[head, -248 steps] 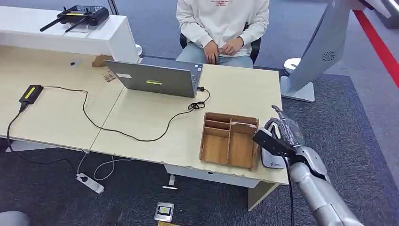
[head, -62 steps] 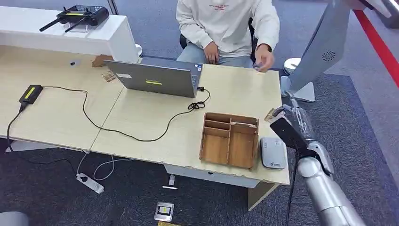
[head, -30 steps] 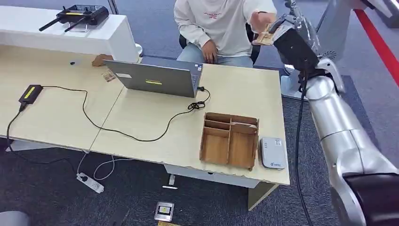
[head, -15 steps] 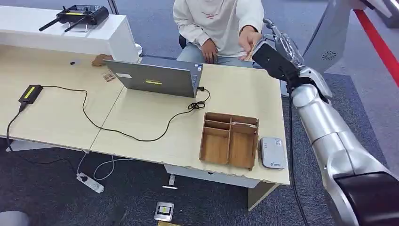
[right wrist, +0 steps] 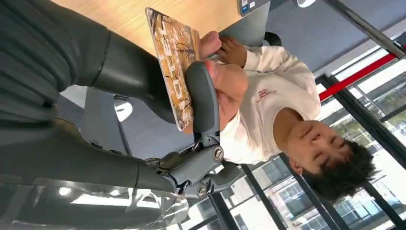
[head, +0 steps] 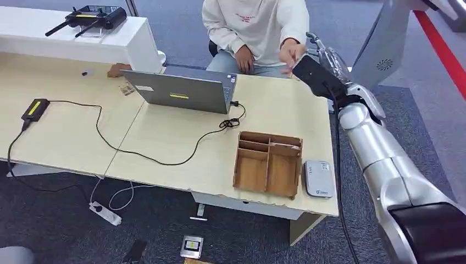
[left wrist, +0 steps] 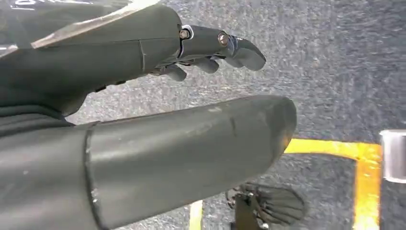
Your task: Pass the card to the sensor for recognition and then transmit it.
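Observation:
My right hand (head: 314, 70) reaches over the table's far right corner toward a seated person. In the right wrist view it (right wrist: 143, 81) pinches a brown patterned card (right wrist: 173, 57) between the thumb and a finger. The person's hand (head: 290, 51) meets mine and, seen from the right wrist, their fingers (right wrist: 226, 79) grip the card's far side. The white card sensor (head: 319, 179) lies flat near the table's front right corner, well behind my hand. My left hand (left wrist: 210, 45) hangs over the carpet floor, fingers apart, holding nothing.
A wooden organizer (head: 268, 163) stands beside the sensor. A grey laptop (head: 184, 91) with a black cable (head: 137, 151) sits mid-table, a small black device (head: 35, 109) at the left. A grey kiosk stand (head: 379, 55) rises right of the table.
My right arm rose from the sensor, swung to the far edge with the card, and over the last half second sank slightly. The person's hand has come to the card.

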`<act>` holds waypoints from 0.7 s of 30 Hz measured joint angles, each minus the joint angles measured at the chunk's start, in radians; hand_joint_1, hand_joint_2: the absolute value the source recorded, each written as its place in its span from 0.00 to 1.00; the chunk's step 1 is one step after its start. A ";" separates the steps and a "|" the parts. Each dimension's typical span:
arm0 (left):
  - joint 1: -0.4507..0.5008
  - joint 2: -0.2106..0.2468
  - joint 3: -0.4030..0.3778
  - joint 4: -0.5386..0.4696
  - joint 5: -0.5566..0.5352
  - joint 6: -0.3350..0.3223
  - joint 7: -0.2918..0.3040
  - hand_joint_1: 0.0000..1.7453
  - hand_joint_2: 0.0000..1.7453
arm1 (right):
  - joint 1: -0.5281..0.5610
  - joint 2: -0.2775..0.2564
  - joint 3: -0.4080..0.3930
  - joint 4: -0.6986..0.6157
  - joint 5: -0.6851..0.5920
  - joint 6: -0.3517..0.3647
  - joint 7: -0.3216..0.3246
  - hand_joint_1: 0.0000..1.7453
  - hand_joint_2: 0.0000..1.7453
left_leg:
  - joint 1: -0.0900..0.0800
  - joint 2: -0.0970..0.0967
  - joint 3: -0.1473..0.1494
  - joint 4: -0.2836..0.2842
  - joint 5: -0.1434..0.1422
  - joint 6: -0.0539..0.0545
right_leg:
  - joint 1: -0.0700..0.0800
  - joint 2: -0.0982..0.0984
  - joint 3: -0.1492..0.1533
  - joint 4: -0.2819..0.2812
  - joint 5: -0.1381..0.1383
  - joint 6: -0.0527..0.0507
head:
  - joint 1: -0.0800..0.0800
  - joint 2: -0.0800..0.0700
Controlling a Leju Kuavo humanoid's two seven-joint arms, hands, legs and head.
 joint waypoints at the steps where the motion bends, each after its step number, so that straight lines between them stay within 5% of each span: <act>1: 0.000 -0.002 -0.003 0.006 0.000 0.012 -0.058 0.00 0.00 | 0.000 -0.001 0.001 0.001 -0.001 -0.002 -0.008 0.00 1.00 | 0.000 0.000 0.000 0.000 0.000 0.000 | 0.000 0.000 0.000 0.000 0.000 0.000 | 0.000 0.000; 5: 0.000 -0.011 -0.012 0.034 0.004 0.005 -0.149 0.00 0.00 | -0.001 -0.002 0.006 0.005 -0.003 -0.025 -0.043 0.00 1.00 | 0.000 0.000 0.000 0.000 0.000 0.000 | 0.000 0.000 0.000 0.000 0.000 0.000 | 0.000 0.000; 21: 0.000 -0.031 -0.036 0.074 0.044 0.029 -0.137 0.00 0.00 | -0.016 -0.019 0.002 -0.009 -0.115 -0.071 -0.087 0.00 1.00 | 0.000 0.000 0.001 0.000 0.000 0.000 | 0.000 0.000 0.000 0.000 0.000 0.000 | 0.000 0.000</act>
